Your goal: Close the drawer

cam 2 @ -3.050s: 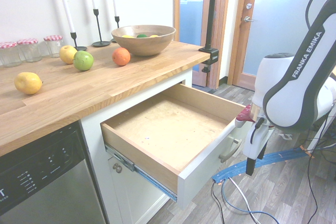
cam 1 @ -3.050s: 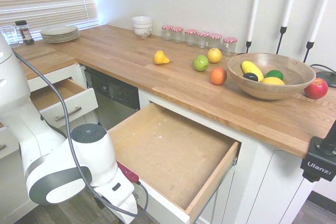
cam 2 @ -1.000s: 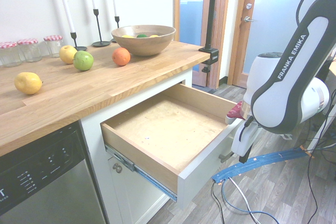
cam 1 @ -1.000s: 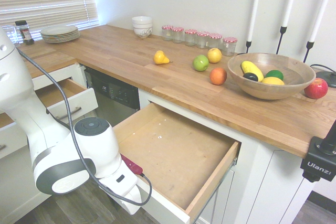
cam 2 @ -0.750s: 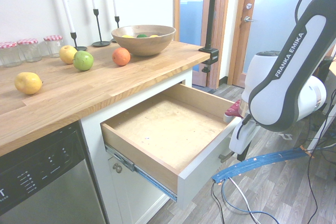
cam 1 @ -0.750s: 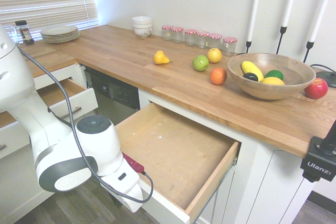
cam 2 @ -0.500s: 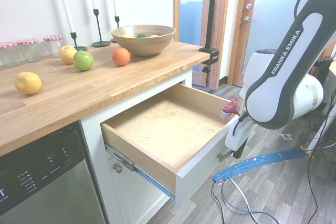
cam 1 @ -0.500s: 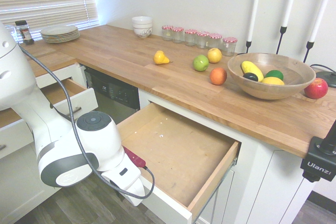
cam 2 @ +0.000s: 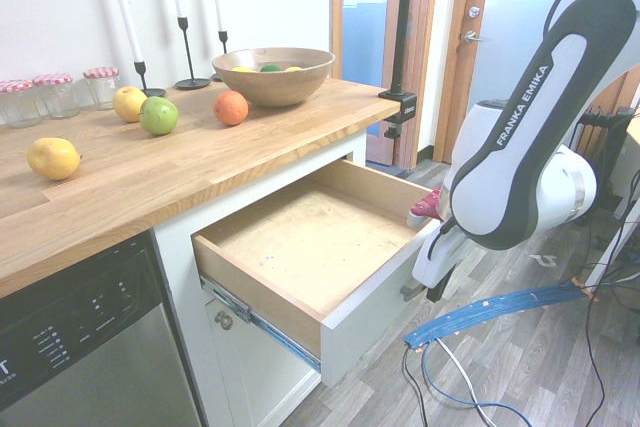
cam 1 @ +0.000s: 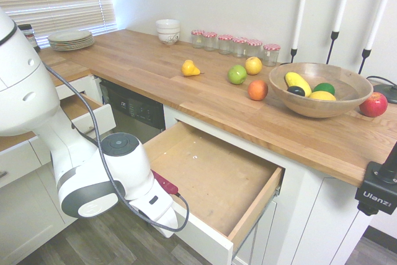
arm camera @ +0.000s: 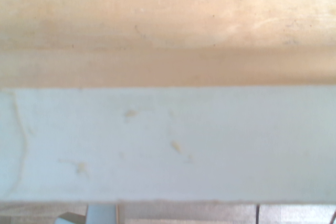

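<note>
The wide drawer (cam 1: 211,181) stands partly pulled out under the wooden counter, its plywood bottom (cam 2: 300,242) bare. Its white front panel (cam 2: 370,322) faces the floor side, and a bit of the silver handle (cam 2: 410,291) shows beside the arm. My gripper (cam 2: 432,287) is shut and sits low against the outside of that front panel, at the handle's height. In the first exterior view the arm's white hand (cam 1: 158,206) covers the fingers. The wrist view shows the front panel's white top edge (arm camera: 168,145) with the plywood bottom beyond it.
A narrower white drawer (cam 1: 87,116) stands open to the left of the dishwasher (cam 1: 133,113). On the counter are loose fruit (cam 1: 237,74), a wooden bowl (cam 1: 319,91) and jars (cam 1: 236,44). A black clamp (cam 1: 378,190) grips the counter's corner. Wood floor lies behind the arm.
The drawer has slid some way into the cabinet. The arm and gripper have moved toward the cabinet along with its front panel.
</note>
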Tool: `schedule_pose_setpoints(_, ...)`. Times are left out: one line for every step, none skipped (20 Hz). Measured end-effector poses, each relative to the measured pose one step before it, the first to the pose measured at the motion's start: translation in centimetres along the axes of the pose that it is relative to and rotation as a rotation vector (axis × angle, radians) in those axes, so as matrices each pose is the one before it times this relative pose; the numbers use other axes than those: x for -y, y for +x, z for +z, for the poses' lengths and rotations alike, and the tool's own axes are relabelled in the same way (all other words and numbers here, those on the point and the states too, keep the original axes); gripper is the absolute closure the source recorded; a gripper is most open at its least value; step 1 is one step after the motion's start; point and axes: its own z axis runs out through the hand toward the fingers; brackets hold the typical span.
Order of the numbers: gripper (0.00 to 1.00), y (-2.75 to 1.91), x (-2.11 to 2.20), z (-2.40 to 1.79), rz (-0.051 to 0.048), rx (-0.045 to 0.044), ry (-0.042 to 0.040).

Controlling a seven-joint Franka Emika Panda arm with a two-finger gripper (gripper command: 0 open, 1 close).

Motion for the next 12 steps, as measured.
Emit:
schedule_pose_setpoints(1.00,0.361,0.317,0.088,0.00059,0.00016,0.00248)
schedule_pose_setpoints(1.00,0.374,0.323,0.071,0.00064,0.00021,0.00259)
schedule_pose_setpoints(1.00,0.412,0.340,0.056,0.00076,0.00024,0.00258)
schedule_pose_setpoints(1.00,0.408,0.339,0.046,0.00055,0.00023,0.00234)
schedule_pose_setpoints(1.00,0.412,0.336,0.034,0.00034,0.00221,0.00092)
schedule_pose_setpoints(1.00,0.439,0.365,0.013,0.00040,0.00199,0.00162)
schedule_pose_setpoints(1.00,0.423,0.370,0.031,-0.00032,0.00113,0.00125)
schedule_pose_setpoints(1.00,0.393,0.338,0.069,-0.00037,0.00158,0.00029)
schedule_pose_setpoints(1.00,0.401,0.325,0.108,0.00017,0.00080,0.00054)
schedule_pose_setpoints(1.00,0.418,0.322,0.149,0.00138,0.00138,0.00038)
schedule_pose_setpoints(1.00,0.451,0.313,0.183,0.00183,0.00231,-0.00043)
schedule_pose_setpoints(1.00,0.473,0.304,0.212,0.00160,0.00289,-0.00109)
